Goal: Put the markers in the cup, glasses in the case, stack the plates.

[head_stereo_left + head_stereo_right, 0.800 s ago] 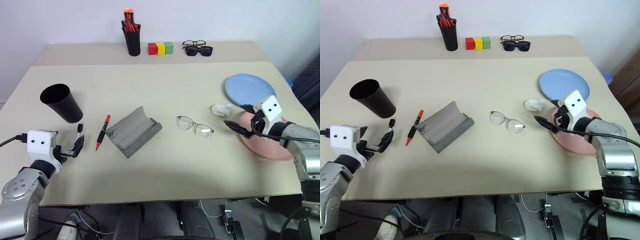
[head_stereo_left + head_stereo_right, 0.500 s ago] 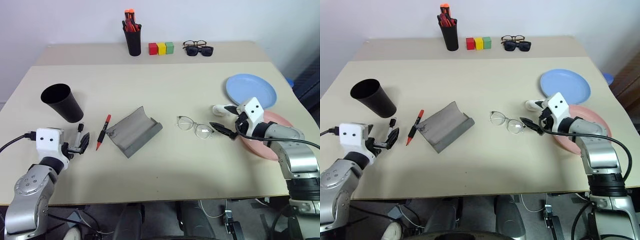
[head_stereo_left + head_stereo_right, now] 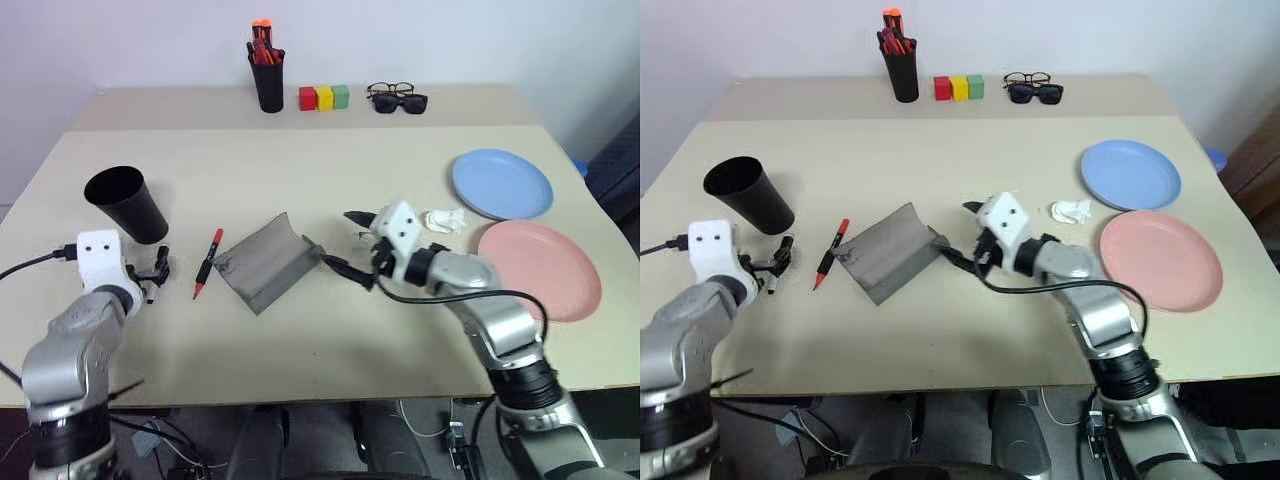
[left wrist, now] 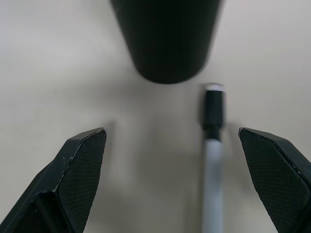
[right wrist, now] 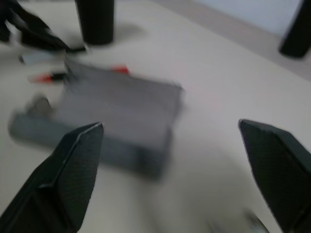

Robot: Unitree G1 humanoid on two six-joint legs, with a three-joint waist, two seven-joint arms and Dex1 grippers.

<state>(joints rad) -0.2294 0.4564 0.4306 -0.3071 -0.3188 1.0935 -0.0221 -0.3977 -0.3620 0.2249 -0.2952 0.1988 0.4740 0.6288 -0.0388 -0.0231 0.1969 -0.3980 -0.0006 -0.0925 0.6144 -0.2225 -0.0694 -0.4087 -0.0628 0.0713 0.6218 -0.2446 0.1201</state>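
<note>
The black cup (image 3: 125, 205) stands at the left. Just in front of it lies the black-and-white marker (image 4: 213, 145), between the fingers of my open left gripper (image 3: 157, 275). The red marker (image 3: 207, 263) lies between that and the open grey case (image 3: 268, 262). My right gripper (image 3: 338, 238) hovers open at the case's right end, pointing left. The glasses are hidden under my right hand. The blue plate (image 3: 502, 184) and the pink plate (image 3: 540, 270) lie side by side at the right.
A crumpled white tissue (image 3: 443, 220) lies by the blue plate. Along the back stand a black pen holder with orange pens (image 3: 265, 75), three coloured blocks (image 3: 322, 97), and sunglasses with dark-framed spectacles (image 3: 397, 98).
My right arm has swung left from the pink plate, across the glasses, to the case's right end. My left gripper has moved forward around the black-and-white marker.
</note>
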